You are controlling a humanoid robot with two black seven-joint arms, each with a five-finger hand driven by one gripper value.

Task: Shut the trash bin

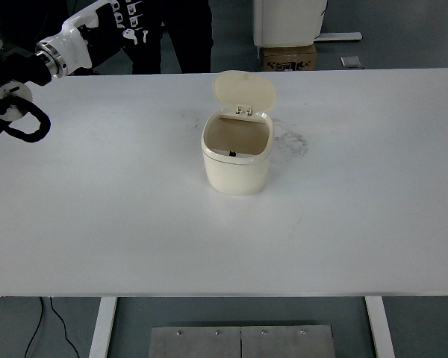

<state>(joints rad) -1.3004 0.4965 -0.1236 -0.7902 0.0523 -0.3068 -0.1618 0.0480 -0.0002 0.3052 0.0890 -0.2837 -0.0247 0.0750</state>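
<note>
Standing near the middle of a white surface (358, 224) is a small cream trash bin (237, 165), its hinged lid (243, 89) tipped up and back so the empty inside shows. Only the robot's left hand (127, 15) is in view, raised at the top left corner, well apart from the bin and above the far edge of the surface; its black-and-white fingers (138, 33) look spread and hold nothing, though they blend into the dark clothing of a person (183, 30) standing just behind. The right arm is out of view. Closing the bin is not yet begun. Judging from this, the main risks are that the hand, coming across from so far off, strikes the light bin side-on and slides or tips it, or pushes the upright lid further back against its hinge instead of down over the opening. The person close behind the hand could also be brushed. No brand, label or readable writing shows on the bin; a cardboard box (287, 57) on the floor beyond carries print too small to read.
</note>
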